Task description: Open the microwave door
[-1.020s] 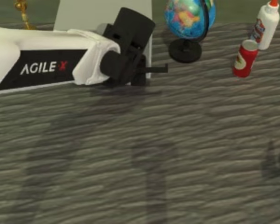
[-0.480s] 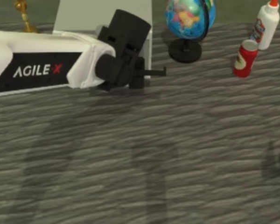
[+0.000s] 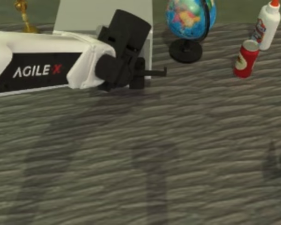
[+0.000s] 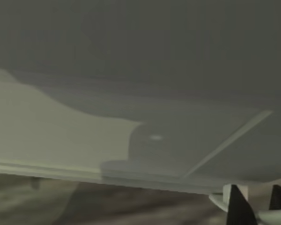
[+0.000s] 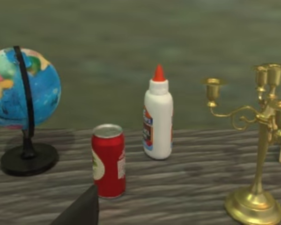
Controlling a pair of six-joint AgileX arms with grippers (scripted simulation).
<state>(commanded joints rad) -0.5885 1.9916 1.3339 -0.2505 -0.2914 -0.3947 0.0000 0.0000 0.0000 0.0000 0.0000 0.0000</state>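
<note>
The light grey microwave stands at the back left of the table, partly under my left arm. My left gripper is low in front of the microwave's right front edge. In the left wrist view the microwave door fills the picture from very close, with a bare strip of table below its bottom edge. My left gripper has its two dark fingertips close together, with a white handle piece of the door caught between them. My right gripper is off the top view, facing the back right objects.
A globe on a black stand is just right of the microwave. A red can and a white glue bottle stand at the back right. A gold candlestick is at the back left.
The left arm slid slightly left and toward the front between one second and half a second ago. Nothing has moved since.
</note>
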